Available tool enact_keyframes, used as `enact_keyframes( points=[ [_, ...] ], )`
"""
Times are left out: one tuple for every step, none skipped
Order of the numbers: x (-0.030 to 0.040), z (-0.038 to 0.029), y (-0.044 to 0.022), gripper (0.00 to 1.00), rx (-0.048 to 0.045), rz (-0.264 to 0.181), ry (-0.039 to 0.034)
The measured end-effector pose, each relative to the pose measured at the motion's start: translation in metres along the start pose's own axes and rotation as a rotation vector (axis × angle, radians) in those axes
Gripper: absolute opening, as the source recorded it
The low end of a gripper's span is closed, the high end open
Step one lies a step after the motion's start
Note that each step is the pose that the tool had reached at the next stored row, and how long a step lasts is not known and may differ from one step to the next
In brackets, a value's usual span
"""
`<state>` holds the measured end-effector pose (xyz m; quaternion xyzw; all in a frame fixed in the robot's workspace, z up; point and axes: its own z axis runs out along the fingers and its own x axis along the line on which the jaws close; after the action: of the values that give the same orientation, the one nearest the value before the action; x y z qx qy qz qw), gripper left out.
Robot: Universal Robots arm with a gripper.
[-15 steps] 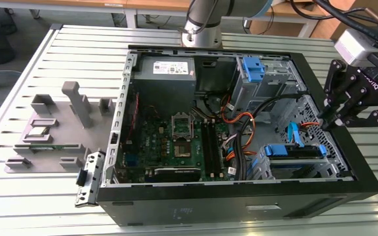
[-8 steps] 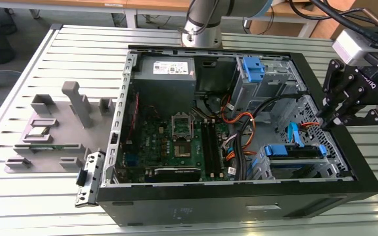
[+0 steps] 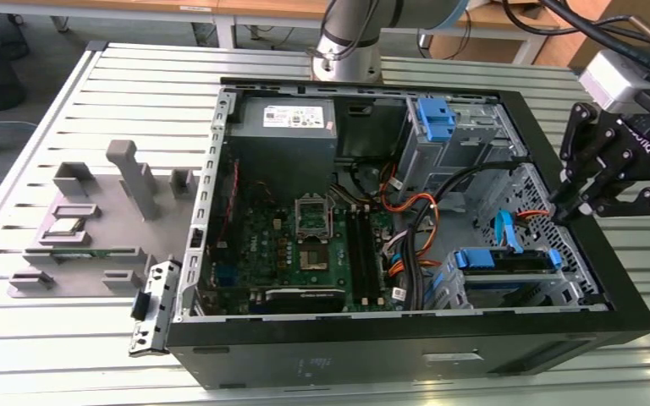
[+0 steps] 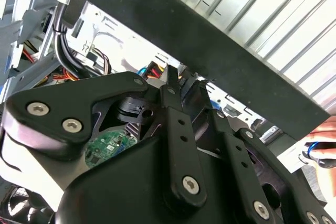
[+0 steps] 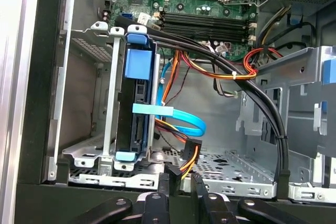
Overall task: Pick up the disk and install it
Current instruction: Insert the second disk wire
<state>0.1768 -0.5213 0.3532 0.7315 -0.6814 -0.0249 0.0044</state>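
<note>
Desktop case (image 3: 415, 342) lying open-side-up on slatted table (image 3: 99, 85), motherboard (image 3: 302, 241) exposed. Grey power supply (image 3: 285, 118) in the far corner on the exterior view's left; empty blue bracket (image 3: 436, 118) in the far bay to its right. Disk (image 3: 504, 259) located in the metal drive cage (image 3: 460, 292) at the near corner on the exterior view's right. Seen edge-on in the first wrist view (image 5: 139, 66), sitting between the cage rails with its blue carrier tab facing out. Judged seated or close to it, since the carrier lies flush in the rails rather than tilted. Light-blue data cable (image 5: 178, 119) and orange-and-black power lead (image 5: 189, 153) draped just beside the cage. Presumably left loose there so the connectors reach the drive's back edge; connection itself not discernible. Gripper (image 3: 565, 211) poised over the case's wall on the exterior view's right, tips pointing down into the bay beside the cage and apart from the disk. Fingers (image 5: 167, 182) part open with the power lead's end between them, also evident in the second wrist view (image 4: 181, 85). Part-open posture consistent with a pushing or checking pose rather than a carry. Grey fixture blocks (image 3: 88, 220) standing on the table well to the exterior view's left, away from the work.
</note>
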Motion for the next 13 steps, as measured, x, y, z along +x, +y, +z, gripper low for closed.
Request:
enact_keyframes(
  points=[
    [0.0001,0.0004,-0.0005,0.31,-0.0003,0.0,0.0025],
    [0.0001,0.0011,-0.0007,0.31,-0.0005,0.001,0.0044],
    [0.0002,0.0021,-0.0007,0.31,-0.0007,0.001,0.0059],
    [0.0002,0.0029,-0.0007,0.31,-0.0008,0.002,0.0079],
    [0.0002,0.0037,-0.0008,0.31,-0.001,0.003,0.0103],
    [0.0002,0.0042,-0.0009,0.31,-0.0012,0.003,0.014],
    [0.0003,0.0043,-0.0008,0.31,-0.0013,0.003,0.0158],
    [0.0003,0.0043,-0.0008,0.31,-0.0013,0.004,0.0159],
    [0.0003,0.0043,-0.0009,0.31,-0.0013,0.004,0.016],
    [0.0003,0.0043,-0.0009,0.31,-0.0013,0.004,0.016],
    [0.0004,0.0043,-0.0008,0.31,-0.0014,0.004,0.016],
    [0.0005,0.0044,-0.0007,0.31,-0.0013,0.003,0.016],
    [0.0006,0.0046,-0.0001,0.31,-0.0014,0.004,0.0159]
  ],
)
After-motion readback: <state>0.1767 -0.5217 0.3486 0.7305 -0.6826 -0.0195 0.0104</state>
